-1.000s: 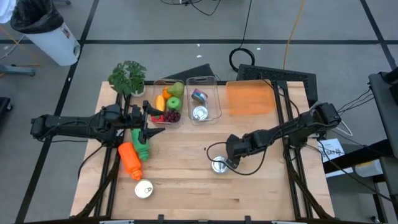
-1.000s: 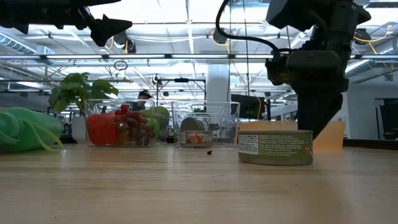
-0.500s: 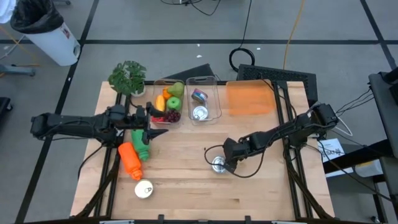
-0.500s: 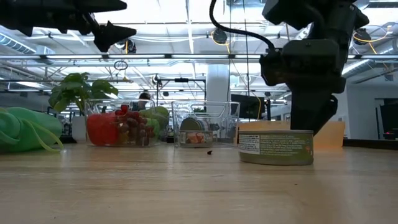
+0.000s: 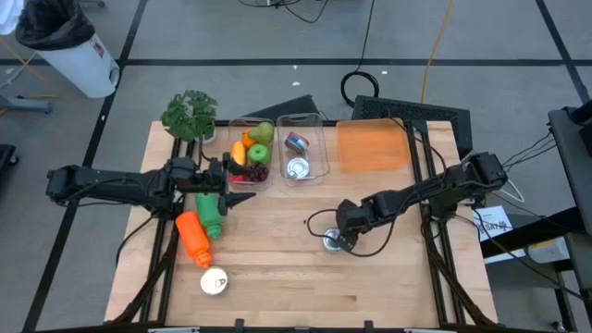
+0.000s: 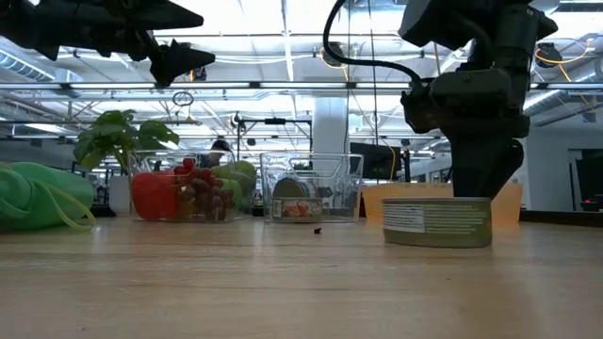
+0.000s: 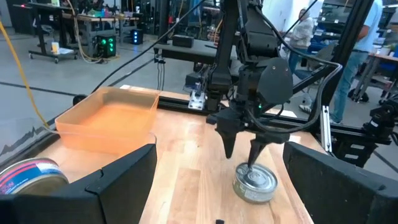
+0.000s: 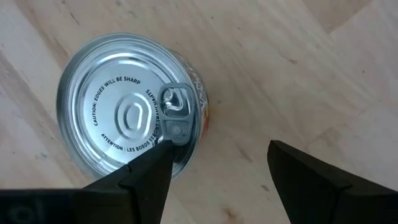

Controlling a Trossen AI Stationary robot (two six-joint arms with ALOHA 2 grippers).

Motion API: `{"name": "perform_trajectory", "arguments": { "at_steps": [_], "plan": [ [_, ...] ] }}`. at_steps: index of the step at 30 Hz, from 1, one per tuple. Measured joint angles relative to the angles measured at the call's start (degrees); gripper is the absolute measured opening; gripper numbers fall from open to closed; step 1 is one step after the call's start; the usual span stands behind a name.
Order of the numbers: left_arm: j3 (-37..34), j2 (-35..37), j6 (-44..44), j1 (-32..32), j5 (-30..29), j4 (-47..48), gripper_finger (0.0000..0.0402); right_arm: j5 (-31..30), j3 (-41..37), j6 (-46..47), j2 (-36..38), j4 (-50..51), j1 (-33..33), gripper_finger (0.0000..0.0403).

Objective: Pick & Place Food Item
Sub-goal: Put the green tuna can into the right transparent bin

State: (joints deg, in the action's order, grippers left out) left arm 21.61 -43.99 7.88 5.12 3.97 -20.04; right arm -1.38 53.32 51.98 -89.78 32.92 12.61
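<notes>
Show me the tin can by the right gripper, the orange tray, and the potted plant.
tin can (image 8: 127, 118): right wrist view, middle of its lid.
orange tray (image 5: 372, 148): high view, its floor.
potted plant (image 5: 190, 114): high view, its leaves.

A robotics lab or workshop, by the look of it. The wooden counter (image 5: 277, 268) stands on a grey taped floor (image 5: 231, 37) strewn with cables (image 5: 365, 55). Beyond it, rows of ceiling lights (image 6: 283, 38), workbenches with electronics (image 7: 99, 45) and people standing, probably at work (image 7: 360, 56).
</notes>
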Motion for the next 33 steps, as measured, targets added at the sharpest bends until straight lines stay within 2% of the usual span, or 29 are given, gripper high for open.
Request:
{"name": "perform_trajectory", "arguments": {
  "at_steps": [21,23,28,33],
  "plan": [
    [0.00,0.04,-0.20,0.05,-0.05,0.14,0.0361,-0.46,-0.13,0.07,1.88,2.67,-0.97,0.0247],
    [0.00,0.04,-0.17,0.03,-0.06,0.16,0.0361,-1.88,-0.13,0.69,1.90,3.91,-0.96,0.0247],
    [0.00,0.04,-0.15,0.02,-0.05,0.16,0.0361,-9.93,-1.03,5.35,2.12,7.57,-0.70,0.0247],
    [0.00,0.04,-0.15,0.05,-0.05,0.24,0.0361,-11.11,-4.27,7.93,2.19,5.76,-0.32,0.0247]
  ]
}}
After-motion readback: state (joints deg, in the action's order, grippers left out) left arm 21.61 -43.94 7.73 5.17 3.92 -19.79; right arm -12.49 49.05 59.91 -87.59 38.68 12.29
